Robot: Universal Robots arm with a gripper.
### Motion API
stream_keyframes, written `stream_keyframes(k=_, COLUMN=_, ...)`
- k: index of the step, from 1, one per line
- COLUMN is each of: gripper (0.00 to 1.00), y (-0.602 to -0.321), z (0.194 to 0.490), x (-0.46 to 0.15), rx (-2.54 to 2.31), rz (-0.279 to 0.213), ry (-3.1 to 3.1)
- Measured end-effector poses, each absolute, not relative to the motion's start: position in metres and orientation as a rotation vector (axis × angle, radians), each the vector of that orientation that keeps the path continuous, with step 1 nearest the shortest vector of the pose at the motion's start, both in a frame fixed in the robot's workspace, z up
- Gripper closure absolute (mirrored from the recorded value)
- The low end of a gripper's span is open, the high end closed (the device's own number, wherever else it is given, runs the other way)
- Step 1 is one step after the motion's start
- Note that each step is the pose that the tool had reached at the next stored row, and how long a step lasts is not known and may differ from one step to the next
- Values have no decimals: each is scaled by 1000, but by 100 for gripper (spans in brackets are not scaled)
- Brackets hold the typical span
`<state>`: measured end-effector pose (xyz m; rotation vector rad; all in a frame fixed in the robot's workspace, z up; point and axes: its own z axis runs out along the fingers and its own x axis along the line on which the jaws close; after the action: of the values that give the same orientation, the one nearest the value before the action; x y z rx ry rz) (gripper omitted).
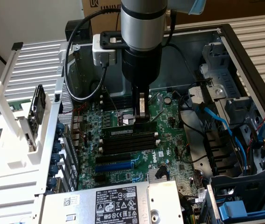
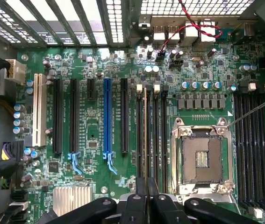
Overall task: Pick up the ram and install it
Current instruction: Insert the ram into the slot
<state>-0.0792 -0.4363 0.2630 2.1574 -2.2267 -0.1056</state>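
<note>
Open computer case (image 1: 188,46) lying on its side, green motherboard (image 1: 169,116) facing up, cardboard box (image 1: 235,9) behind it. The gripper (image 1: 142,117) pinches the ram (image 1: 123,132), fingers nearly closed. The ram stands on edge along the black memory slots (image 1: 127,142), beside the empty processor socket (image 2: 202,158).

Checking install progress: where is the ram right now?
In the exterior view, the ram stands on edge along the black memory slots mid-motherboard. It sits directly under the hand that grips it, with the blue expansion slot nearby.
</note>
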Motion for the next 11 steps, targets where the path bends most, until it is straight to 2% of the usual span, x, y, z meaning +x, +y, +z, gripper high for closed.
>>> stream_keyframes(k=11, gripper=88, y=-436, z=260, x=-83, rx=2169, rz=-82, ry=-2238)
